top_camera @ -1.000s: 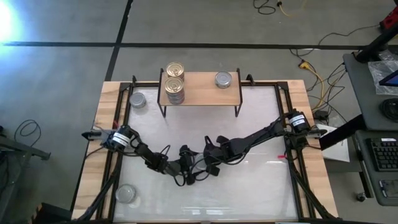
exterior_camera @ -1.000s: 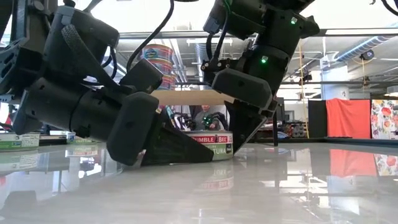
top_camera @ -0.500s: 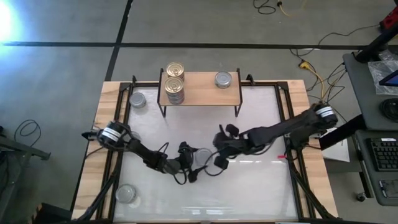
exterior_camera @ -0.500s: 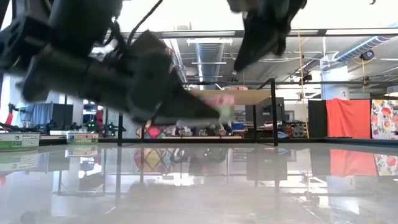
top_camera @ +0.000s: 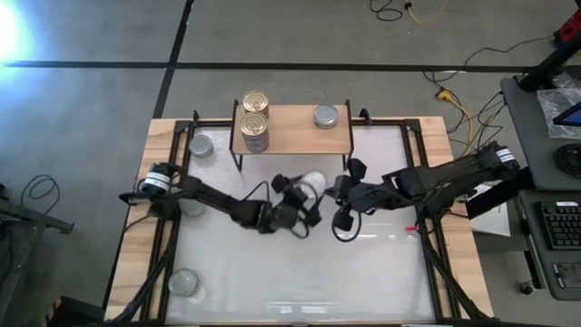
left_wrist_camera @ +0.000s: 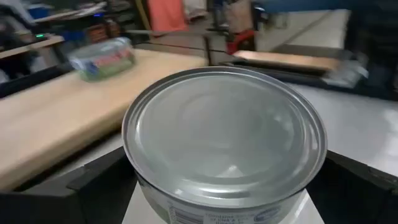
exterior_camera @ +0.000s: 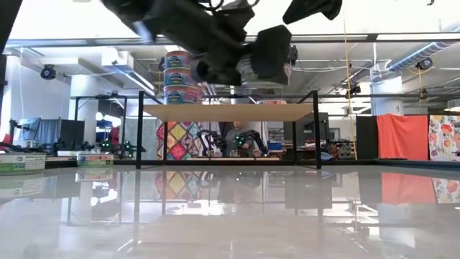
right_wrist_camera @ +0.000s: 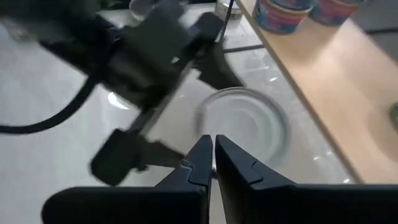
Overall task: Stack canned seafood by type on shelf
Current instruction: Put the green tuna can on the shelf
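My left gripper [top_camera: 307, 191] hangs in mid-air before the shelf [top_camera: 292, 133], closed on a silver-lidded tin [left_wrist_camera: 224, 137]. In the low view the tin [exterior_camera: 267, 59] hangs slightly above the shelf board [exterior_camera: 230, 112]. Gold-lidded tins [top_camera: 256, 123] stand stacked at the shelf's left end, and a silver-lidded tin [top_camera: 326, 116] rests on its right end. My right gripper [top_camera: 343, 220] hovers just right of the held tin, shut and holding nothing. My left gripper pinches the tin's round side wall [left_wrist_camera: 146, 186] between its two fingers [left_wrist_camera: 99, 180], one on each opposite side. The fingers run nearly level, coming from the table's left and near side. The tin is lifted clear of the table and tilted.
Three more silver-lidded tins rest on the table, one at the far left, one at the middle left and one at the near left corner [top_camera: 184, 282]. The shelf's thin black legs [exterior_camera: 139, 129] stand at the table's far edge. Bare white table [top_camera: 363, 272] lies near and right.
My left gripper has lifted the tin off the table and carried it up, toward the far edge and the shelf, tipping from slanting down to nearly level. My right gripper, still shut, has risen and drawn back toward the table's right edge.
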### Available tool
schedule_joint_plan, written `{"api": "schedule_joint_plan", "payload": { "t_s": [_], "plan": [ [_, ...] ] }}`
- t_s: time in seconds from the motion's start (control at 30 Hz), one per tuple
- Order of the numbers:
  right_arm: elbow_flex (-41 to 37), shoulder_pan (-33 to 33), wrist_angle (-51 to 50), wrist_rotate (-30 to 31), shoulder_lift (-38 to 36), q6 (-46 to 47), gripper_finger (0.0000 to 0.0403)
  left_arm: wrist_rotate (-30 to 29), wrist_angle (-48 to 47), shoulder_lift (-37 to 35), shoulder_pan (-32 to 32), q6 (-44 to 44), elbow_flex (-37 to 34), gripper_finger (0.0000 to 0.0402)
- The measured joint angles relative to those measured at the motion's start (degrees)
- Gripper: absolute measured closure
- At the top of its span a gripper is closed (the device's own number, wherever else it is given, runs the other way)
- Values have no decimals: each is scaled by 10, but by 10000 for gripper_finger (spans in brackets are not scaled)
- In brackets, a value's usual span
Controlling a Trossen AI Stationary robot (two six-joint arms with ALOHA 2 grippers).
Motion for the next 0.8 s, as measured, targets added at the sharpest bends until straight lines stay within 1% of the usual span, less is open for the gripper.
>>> {"api": "schedule_joint_plan", "payload": {
  "t_s": [0.1, 0.2, 0.3, 0.4, 0.47, 0.57, 0.7, 0.8],
  "plan": [
    [-3, -8, -9, -1, -6, -32, 390, -1, 0, 1, 29, 0, 30, 16],
    [-4, -30, -13, -3, -6, -62, 390, 1, -4, 1, 58, 7, 64, 16],
    [0, -70, -12, -3, -6, -89, 390, 22, -24, 2, 85, 1, 89, 15],
    [9, -125, -10, -20, -6, -125, 390, 40, -25, 15, 99, 0, 108, 15],
    [17, -168, -10, -55, -6, -155, 390, 44, -37, 27, 104, -5, 124, 15],
    [23, -232, -9, -133, -7, -193, 390, 45, -82, 51, 115, -33, 160, 15],
    [22, -299, -10, -217, -7, -228, 390, 40, -180, 81, 130, -51, 229, 15],
    [19, -336, -10, -265, -6, -252, 390, 39, -247, 96, 136, -65, 276, 15]
  ]
}}
